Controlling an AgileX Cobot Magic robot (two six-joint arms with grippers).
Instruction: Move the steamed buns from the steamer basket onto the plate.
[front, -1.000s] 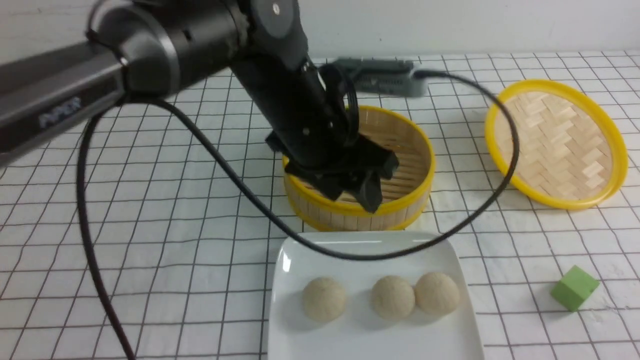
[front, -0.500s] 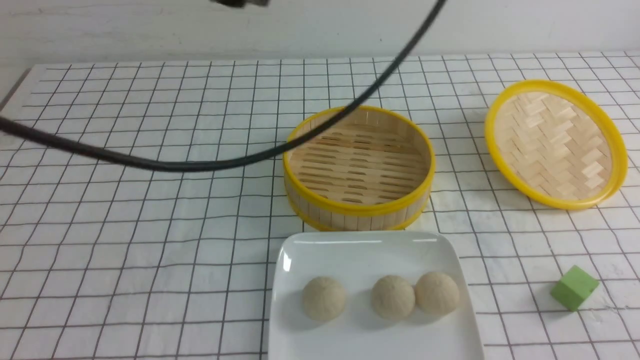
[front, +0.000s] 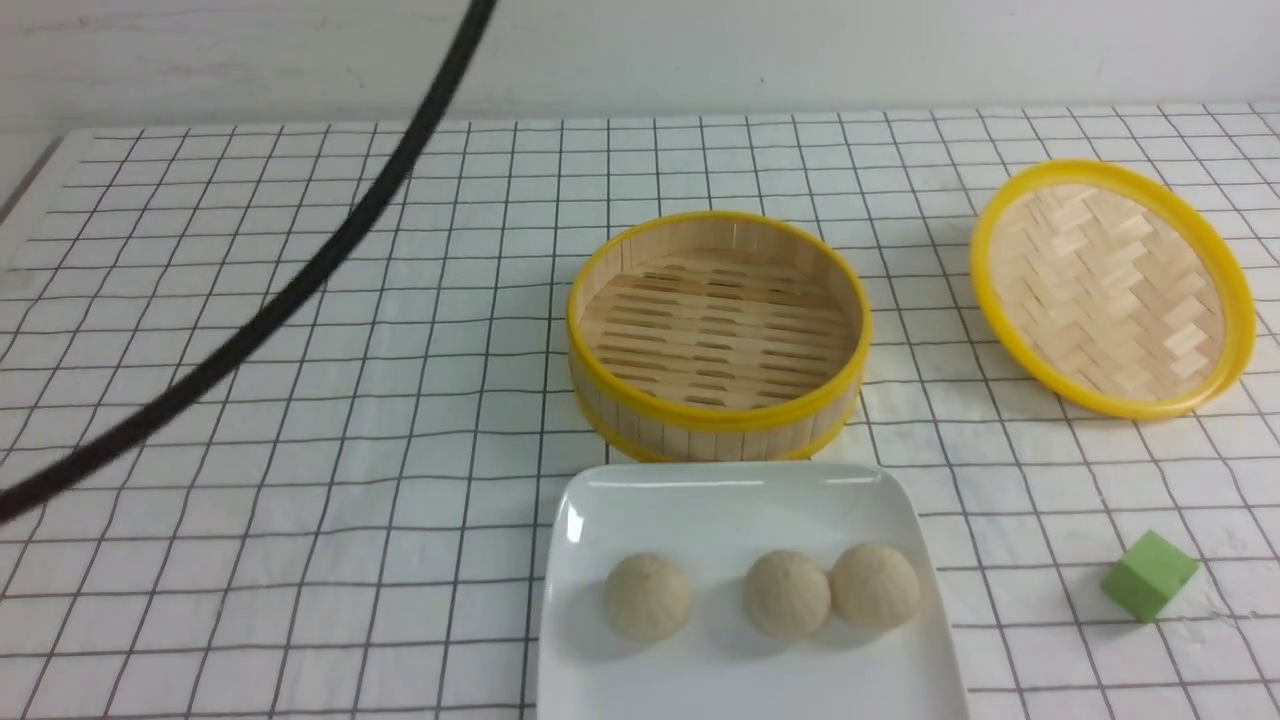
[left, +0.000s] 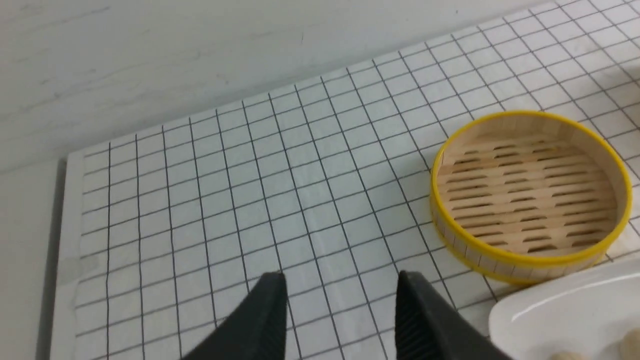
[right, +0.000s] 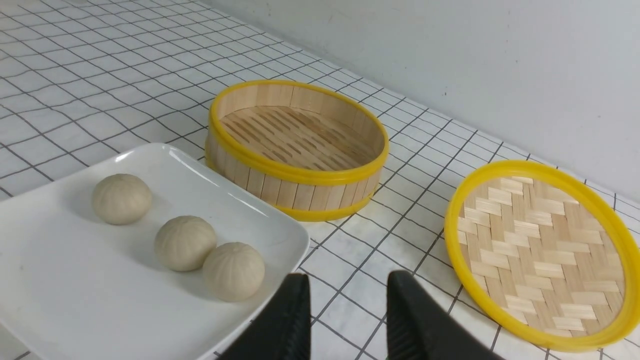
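Front view: steamed buns (front: 786, 594) on plate (front: 720, 495), steamer basket (front: 715, 432) at twelve o'clock bare; left gripper (left: 340, 280), right gripper (right: 345, 280) agape, empty; seemingly only retreat remaining.

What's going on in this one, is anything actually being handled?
Nothing is being handled right now. All three steamed buns sit on the plate, and the steamer basket behind it is empty. The lid lies off to the right, with a green cube nearer the robot. The left end effector and the right end effector are both open and hold nothing. A black cable crosses the front view.
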